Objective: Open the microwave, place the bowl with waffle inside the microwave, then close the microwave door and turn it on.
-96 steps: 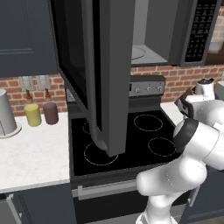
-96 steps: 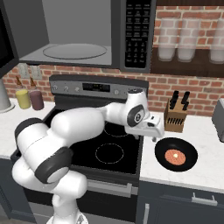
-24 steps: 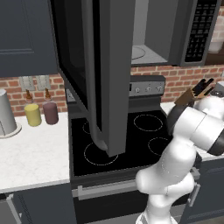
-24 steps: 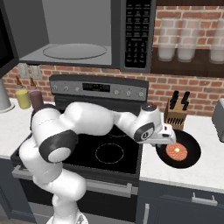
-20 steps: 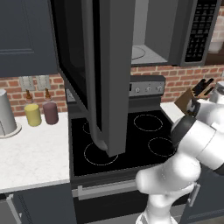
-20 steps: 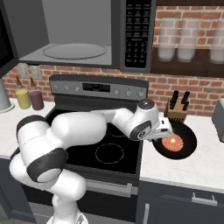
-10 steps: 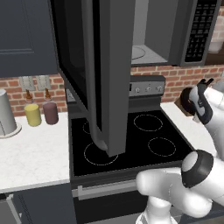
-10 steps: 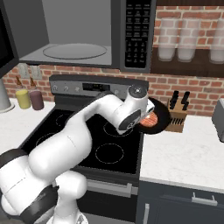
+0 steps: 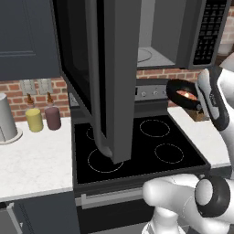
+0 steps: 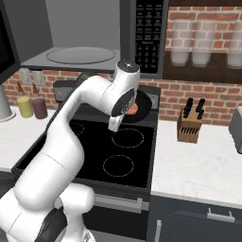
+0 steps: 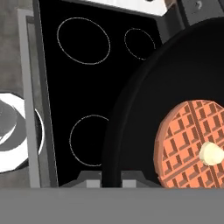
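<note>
A brick-walled kitchen: black stove (image 9: 137, 146) between white counters (image 10: 198, 165), the microwave door (image 9: 107, 73) swung open above. Narrowly set fingers (image 11: 107, 180) pinch the rim of the bowl with waffle (image 9: 183, 94), aloft at the stove's 2 o'clock corner.

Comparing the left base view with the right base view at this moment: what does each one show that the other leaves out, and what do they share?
Left base view alone: the microwave door swung wide open, seen nearly edge-on over the stove, and a grey canister on the left counter.

Right base view alone: a knife block on the right counter and pale jars on a shelf.

Both: the open microwave with its keypad strip, the bowl with waffle lifted above the stove, and the yellow and maroon bottles.
</note>
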